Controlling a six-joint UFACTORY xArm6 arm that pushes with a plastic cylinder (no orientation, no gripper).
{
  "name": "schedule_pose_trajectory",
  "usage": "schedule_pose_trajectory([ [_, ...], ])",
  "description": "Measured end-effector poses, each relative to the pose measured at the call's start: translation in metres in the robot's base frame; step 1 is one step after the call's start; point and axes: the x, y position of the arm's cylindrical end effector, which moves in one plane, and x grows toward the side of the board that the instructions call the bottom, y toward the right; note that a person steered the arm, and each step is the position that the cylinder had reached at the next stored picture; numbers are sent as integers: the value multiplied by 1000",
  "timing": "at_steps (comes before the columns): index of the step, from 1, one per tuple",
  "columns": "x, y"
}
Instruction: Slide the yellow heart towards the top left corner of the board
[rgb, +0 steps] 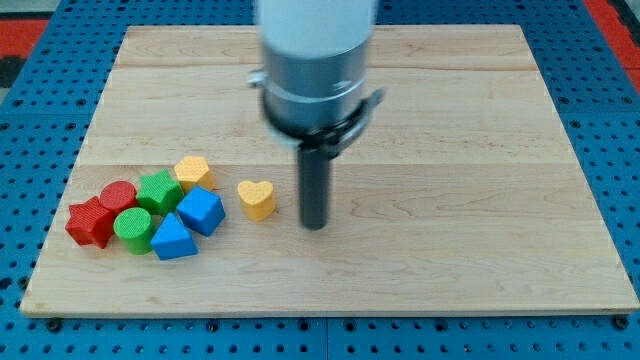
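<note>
The yellow heart (257, 199) lies on the wooden board (450, 120), left of centre and toward the view's bottom. My tip (315, 224) rests on the board just to the heart's right and slightly below it, with a small gap between them. The dark rod rises from the tip into the grey and white arm body at the view's top centre.
A cluster of blocks lies left of the heart: a yellow hexagon (191, 171), a green star (159, 190), a blue cube-like block (202, 211), a blue triangle (173, 239), a green cylinder (133, 229), a red cylinder (117, 197) and a red star (90, 222).
</note>
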Motion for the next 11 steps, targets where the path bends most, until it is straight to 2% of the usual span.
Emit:
schedule_pose_trajectory([
  [1, -8, -28],
  [3, -79, -36],
  [4, -131, -58],
  [6, -114, -97],
  [8, -221, -118],
  [9, -243, -119],
  [10, -218, -121],
  [11, -238, -150],
])
